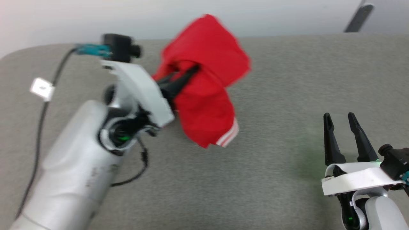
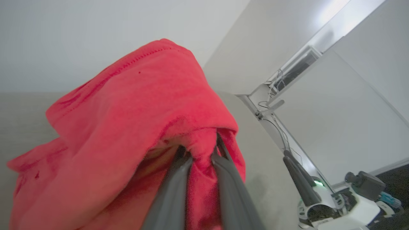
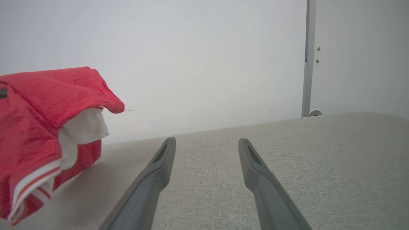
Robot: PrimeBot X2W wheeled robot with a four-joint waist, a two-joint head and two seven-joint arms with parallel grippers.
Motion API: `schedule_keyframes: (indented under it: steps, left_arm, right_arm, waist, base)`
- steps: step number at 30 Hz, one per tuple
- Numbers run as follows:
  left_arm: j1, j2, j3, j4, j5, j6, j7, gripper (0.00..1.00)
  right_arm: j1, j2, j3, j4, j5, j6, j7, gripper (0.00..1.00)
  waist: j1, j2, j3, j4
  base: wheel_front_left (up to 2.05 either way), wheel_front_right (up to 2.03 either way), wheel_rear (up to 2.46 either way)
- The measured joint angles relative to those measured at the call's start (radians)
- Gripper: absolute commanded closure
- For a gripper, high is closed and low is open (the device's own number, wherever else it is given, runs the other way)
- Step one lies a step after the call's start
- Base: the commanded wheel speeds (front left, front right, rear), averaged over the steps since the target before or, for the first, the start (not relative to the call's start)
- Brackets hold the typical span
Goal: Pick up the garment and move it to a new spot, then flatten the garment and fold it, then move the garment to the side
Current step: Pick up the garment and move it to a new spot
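Holding red jersey T-shirt (image 1: 204,105) bunched, upper centre, for relocating | left gripper (image 1: 191,72) clamped on it | right gripper (image 1: 338,115) spread, empty

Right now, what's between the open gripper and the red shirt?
Nothing. The head view shows bare grey surface between the right gripper and the garment.

Pale silver forearm (image 1: 70,172), white wrist bracket (image 1: 143,92), black tapered end effector fingers (image 1: 330,140), looping black cable (image 1: 39,134), green light (image 1: 123,138).
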Motion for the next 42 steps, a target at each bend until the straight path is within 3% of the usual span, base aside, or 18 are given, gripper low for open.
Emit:
schedule_keyframes:
  steps: [9,13,27,36,40,41,42]
  left_arm:
    - [-0.072,-0.156,-0.159,0.001,-0.014,0.000,0.050,1.00]
    - [-0.129,-0.209,-0.174,0.042,-0.070,0.000,0.019,1.00]
    - [-0.187,-0.025,-0.244,0.474,-0.055,0.000,0.022,1.00]
    - [-0.323,0.037,-0.542,0.503,0.202,-0.007,0.078,1.00]
    - [-0.353,0.044,-0.595,0.497,0.193,-0.008,0.080,1.00]
    - [-0.354,0.044,-0.601,0.498,0.186,-0.009,0.065,0.96]
    - [-0.354,0.042,-0.608,0.498,0.178,-0.009,0.051,0.63]
  right_arm:
    - [-0.013,0.031,-0.026,-0.006,0.041,0.000,0.000,0.00]
    - [-0.023,0.033,-0.034,-0.004,0.066,0.000,0.000,0.00]
    - [-0.026,0.034,-0.022,0.012,0.176,0.000,0.000,0.00]
    - [-0.044,0.034,-0.012,0.006,0.201,0.000,0.000,0.00]
    - [-0.067,0.034,0.011,0.000,0.205,0.000,0.000,0.00]
    - [-0.068,0.035,0.013,-0.003,0.203,0.000,0.000,0.00]
    - [-0.069,0.035,0.013,-0.004,0.200,0.000,0.000,0.00]
  waist:
    - [0.0000,0.0000,0.031,-0.141]
    - [0.0000,0.0000,0.052,-0.217]
    - [0.0001,0.0000,0.135,-0.445]
    - [0.0000,0.0000,0.214,-0.484]
    - [0.0001,0.0000,0.239,-0.488]
    - [0.0000,0.0000,0.242,-0.486]
    - [0.0001,0.0000,0.243,-0.483]
  base:
    - [0.00,0.00,0.00]
    - [0.00,0.00,0.00]
    - [0.00,0.00,0.00]
    - [0.00,0.00,0.00]
    - [0.00,0.00,0.00]
    - [0.00,0.00,0.00]
    - [0.00,0.00,0.00]
